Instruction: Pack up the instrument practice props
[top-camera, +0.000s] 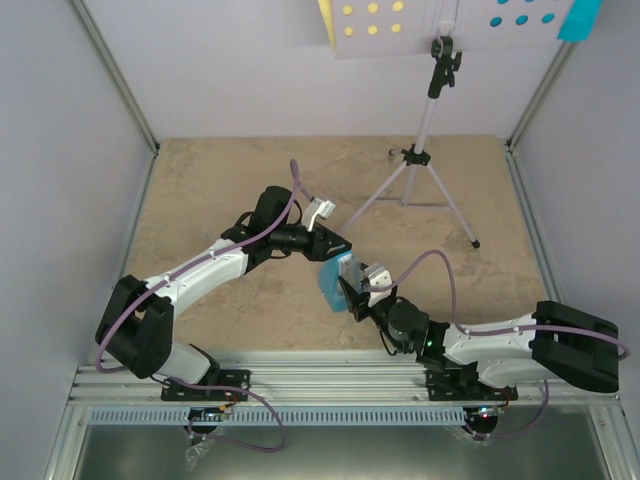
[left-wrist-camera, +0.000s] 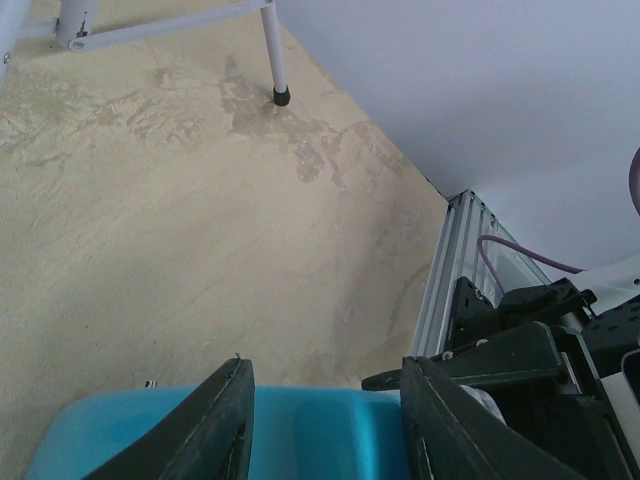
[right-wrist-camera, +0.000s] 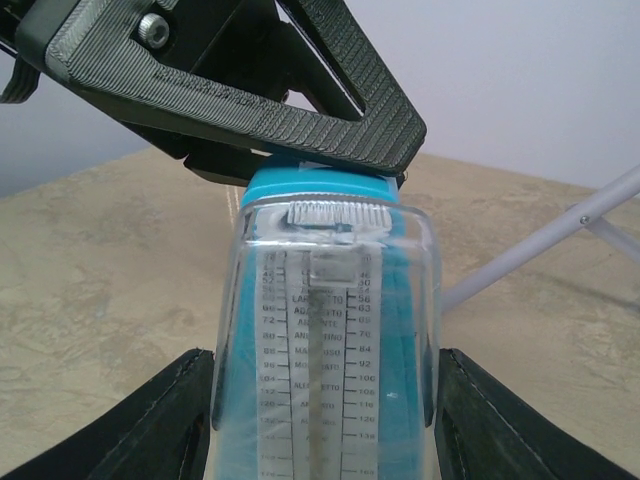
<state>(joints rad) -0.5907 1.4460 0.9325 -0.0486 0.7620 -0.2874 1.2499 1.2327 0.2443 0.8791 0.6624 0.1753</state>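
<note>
Both fingers apparently grip metronome (top-camera: 331, 281) (stand (top-camera: 425, 165) behind).

top: overhead | wrists: close, level | shared: metronome (top-camera: 331, 283)

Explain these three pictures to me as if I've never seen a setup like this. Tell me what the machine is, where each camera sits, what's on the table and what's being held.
These are two robot arms bolted at the near edge of a tan table. The wide picture looks down from above and behind them. The other two pictures come from small cameras on each arm's wrist, so you see that arm's own black fingers at the bottom.

Each arm ends in a two-finger claw. The left claw and the right claw meet in the middle, both closed on a small blue metronome. The right wrist picture shows its clear front with the tempo scale, gripped on both sides, and the left claw pinching its top.

Farther back stands a pale music stand on three legs. Its holed desk carries a yellow sheet and a cyan sheet, both cut off by the picture's edge.
</note>
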